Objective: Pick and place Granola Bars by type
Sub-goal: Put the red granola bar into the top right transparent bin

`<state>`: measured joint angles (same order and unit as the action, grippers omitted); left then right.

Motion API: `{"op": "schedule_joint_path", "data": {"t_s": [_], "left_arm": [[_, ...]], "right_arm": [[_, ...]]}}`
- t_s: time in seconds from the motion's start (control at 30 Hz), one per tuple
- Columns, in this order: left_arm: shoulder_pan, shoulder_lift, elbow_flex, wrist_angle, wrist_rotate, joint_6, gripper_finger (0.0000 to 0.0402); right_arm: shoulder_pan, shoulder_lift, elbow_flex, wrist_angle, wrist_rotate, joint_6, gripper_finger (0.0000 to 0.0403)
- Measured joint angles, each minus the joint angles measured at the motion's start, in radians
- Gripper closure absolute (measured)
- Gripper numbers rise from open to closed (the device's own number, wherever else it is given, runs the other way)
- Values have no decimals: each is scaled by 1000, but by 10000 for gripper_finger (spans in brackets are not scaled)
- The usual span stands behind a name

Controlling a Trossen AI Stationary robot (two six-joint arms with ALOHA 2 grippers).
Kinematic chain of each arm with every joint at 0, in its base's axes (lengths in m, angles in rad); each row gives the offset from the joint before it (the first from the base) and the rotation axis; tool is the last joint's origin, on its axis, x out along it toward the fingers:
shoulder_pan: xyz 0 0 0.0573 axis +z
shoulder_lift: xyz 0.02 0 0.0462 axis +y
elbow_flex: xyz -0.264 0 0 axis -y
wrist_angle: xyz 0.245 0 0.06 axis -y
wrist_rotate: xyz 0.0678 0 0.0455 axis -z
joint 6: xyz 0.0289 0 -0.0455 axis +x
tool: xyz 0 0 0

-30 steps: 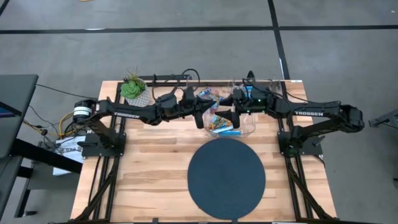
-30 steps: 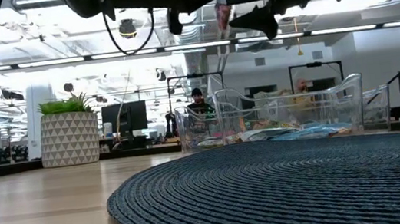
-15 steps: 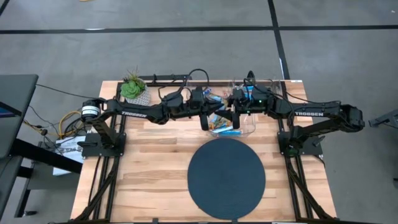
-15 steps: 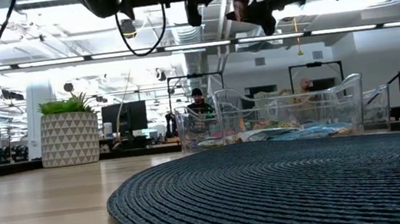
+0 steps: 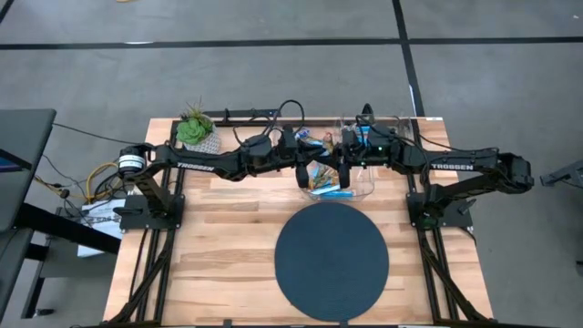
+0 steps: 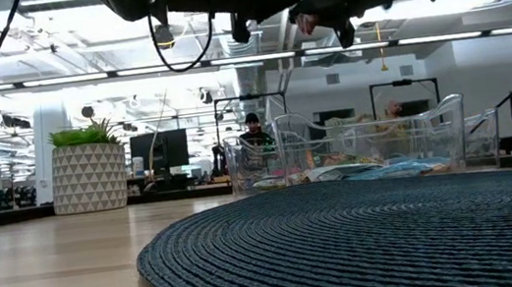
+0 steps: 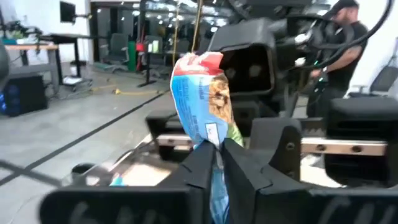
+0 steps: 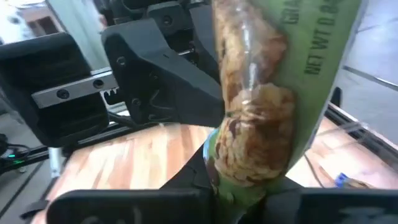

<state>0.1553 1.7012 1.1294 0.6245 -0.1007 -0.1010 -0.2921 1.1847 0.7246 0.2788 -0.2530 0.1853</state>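
Overhead, both end effectors meet above the clear bin (image 5: 339,185) of mixed granola bars (image 5: 321,178): both grip the same blue, red and green wrapped bar, the left end effector (image 7: 214,163) handing it to the right.

Two arms, one round mat (image 5: 332,261), one potted plant (image 5: 197,132), several clear bins (image 5: 363,185).

Blue, white, red and green wrapped bar (image 8: 273,118), dark blue woven mat (image 5: 332,261), pale wood table (image 5: 228,246)
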Motion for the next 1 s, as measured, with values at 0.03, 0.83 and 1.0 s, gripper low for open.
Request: {"op": "schedule_joint_path", "data": {"t_s": [0.03,0.83,1.0], "left_arm": [[3,0,0,-13,-2,0,366],[-22,-2,-3,-70,168,-38,150],[-26,-2,-3,-94,169,-36,150]], "right_arm": [[-4,0,0,-9,17,-1,386],[-454,-1,1,-520,439,-28,368],[-521,-1,1,-586,439,-28,371]]}}
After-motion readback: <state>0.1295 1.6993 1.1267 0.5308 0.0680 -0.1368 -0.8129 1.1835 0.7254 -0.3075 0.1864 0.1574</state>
